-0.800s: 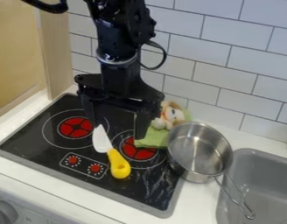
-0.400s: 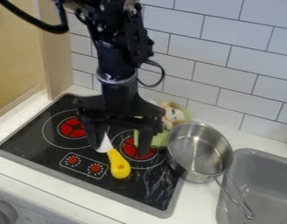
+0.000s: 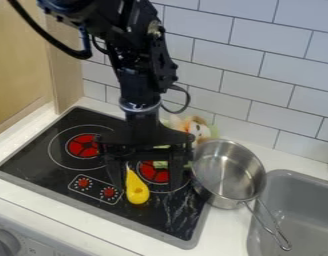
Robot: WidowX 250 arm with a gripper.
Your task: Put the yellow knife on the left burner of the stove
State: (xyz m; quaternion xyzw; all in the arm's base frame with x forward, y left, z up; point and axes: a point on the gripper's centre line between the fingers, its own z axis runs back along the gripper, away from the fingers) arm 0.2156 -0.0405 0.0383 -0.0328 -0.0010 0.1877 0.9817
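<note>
1. Wall of pale rectangular tiles (image 3: 260, 80), rising behind the work area, with a light wooden panel (image 3: 63, 70) at its left.
2. White table (image 3: 53, 197), running beneath the tiles and around the stove.
3. Black stove (image 3: 33, 160) with a grey rim, set at a slant in the left and centre of the view.
4. Black robot arm (image 3: 136, 80), coming down from the top edge over the stove.
5. Grey sink (image 3: 287, 177), at the lower right.
6. Round metal pan (image 3: 223, 167), upright and open at the top, at the stove's right edge. Its wire handle (image 3: 277, 232) points down and right, reaching over the sink.
7. Black gripper (image 3: 146, 187), hanging low over the stove. Its two fingers are wide apart, one on each side of the knife's handle, and it grips nothing.
8. Two red burners: the left burner (image 3: 83, 145) near the upper left of the stove, the right burner (image 3: 153, 175) behind the gripper.
9. Small plush toy (image 3: 198, 129), by the wall behind the pan, partly hidden by the gripper.
10. Yellow knife (image 3: 137, 191), lying on the stove beside the right burner, apart from the left one. Its blade is mostly hidden by the gripper.
11. Two red dials (image 3: 108, 192), left of the knife.
</note>
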